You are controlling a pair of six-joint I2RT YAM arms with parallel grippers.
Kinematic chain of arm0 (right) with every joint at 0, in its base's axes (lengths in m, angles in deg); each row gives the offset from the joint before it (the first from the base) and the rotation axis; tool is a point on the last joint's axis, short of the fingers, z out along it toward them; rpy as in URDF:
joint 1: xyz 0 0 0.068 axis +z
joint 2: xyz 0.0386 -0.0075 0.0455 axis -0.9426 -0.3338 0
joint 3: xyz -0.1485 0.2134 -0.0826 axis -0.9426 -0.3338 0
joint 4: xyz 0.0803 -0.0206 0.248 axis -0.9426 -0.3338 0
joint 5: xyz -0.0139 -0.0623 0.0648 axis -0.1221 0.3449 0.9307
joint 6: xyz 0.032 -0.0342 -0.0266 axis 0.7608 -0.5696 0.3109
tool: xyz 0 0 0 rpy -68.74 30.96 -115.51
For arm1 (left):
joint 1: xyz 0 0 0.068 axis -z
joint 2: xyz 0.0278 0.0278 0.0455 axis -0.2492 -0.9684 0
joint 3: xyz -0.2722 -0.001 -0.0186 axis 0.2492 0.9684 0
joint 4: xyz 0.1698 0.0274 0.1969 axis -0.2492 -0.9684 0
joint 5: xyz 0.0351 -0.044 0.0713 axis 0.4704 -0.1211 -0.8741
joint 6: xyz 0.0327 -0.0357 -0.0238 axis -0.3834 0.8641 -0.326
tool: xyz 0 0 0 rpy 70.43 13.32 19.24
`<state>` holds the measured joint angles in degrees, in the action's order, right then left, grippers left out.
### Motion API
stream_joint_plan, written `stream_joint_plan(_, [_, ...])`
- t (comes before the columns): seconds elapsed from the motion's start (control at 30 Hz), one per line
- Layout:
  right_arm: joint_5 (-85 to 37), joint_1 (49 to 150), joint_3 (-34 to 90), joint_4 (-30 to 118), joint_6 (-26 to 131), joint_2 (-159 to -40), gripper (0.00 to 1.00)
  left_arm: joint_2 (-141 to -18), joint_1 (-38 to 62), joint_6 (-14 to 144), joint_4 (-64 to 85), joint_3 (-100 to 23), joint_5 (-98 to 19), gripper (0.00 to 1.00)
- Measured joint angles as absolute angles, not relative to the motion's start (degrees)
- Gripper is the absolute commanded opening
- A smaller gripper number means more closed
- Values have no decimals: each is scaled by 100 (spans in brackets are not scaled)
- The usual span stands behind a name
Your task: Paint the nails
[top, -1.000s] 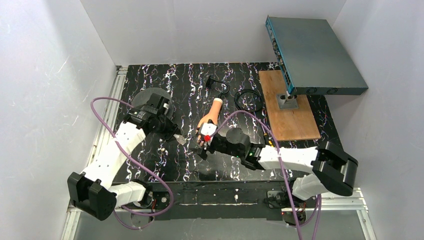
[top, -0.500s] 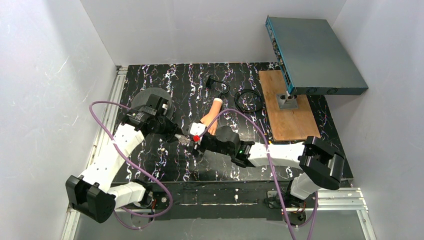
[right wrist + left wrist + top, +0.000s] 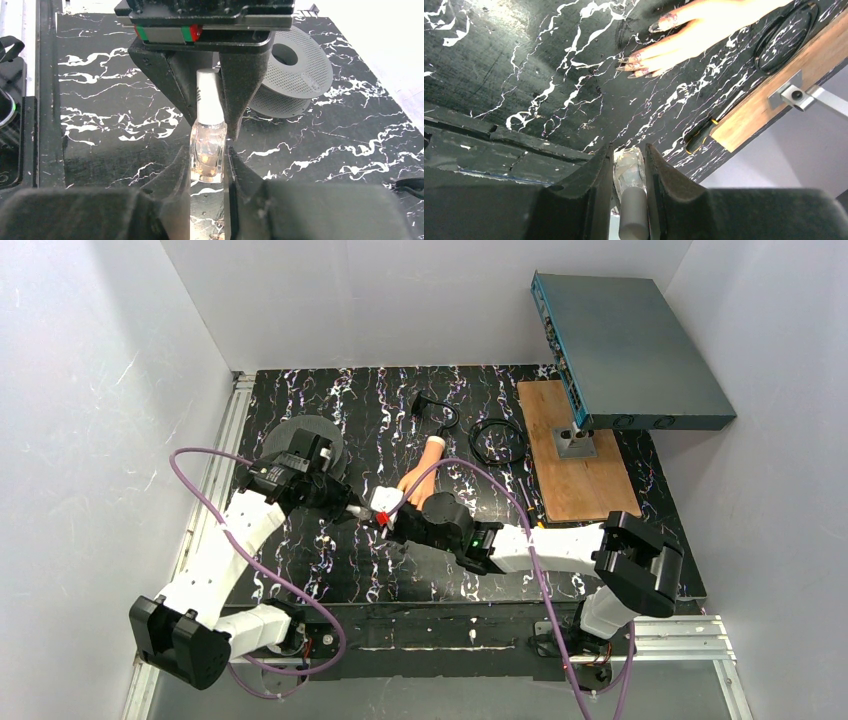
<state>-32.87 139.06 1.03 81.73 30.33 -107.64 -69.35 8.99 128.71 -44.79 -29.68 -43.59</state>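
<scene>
Clamping shut just now, right jaws grip the polish bottle (image 3: pixel 207 152); left jaws hold its cap (image 3: pixel 208 95) for unscrewing.

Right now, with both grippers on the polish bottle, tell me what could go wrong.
1. The right gripper pinches only the glass body of the bottle while the left gripper holds the cap. A twist or pull could slip the smooth glass free.
2. The mannequin hand lies close beside the right arm. A swing could knock it and shift the nails out of position.
</scene>
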Motion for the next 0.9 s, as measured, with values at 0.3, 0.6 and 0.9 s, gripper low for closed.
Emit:
stream_joint_plan(0.3, [-3521,13960,203,7985,2956,-10764,1,-6927,868,13024,-4507,-2949,-4438,21])
stream_joint_plan(0.6, [-3553,13958,201,7795,3066,-10753,1,-6802,929,12748,-4114,-2772,-3975,80])
stream_joint_plan(0.9, [-3549,13958,15,7764,3210,-10521,1,-6581,932,12230,-3666,-2682,-3706,95])
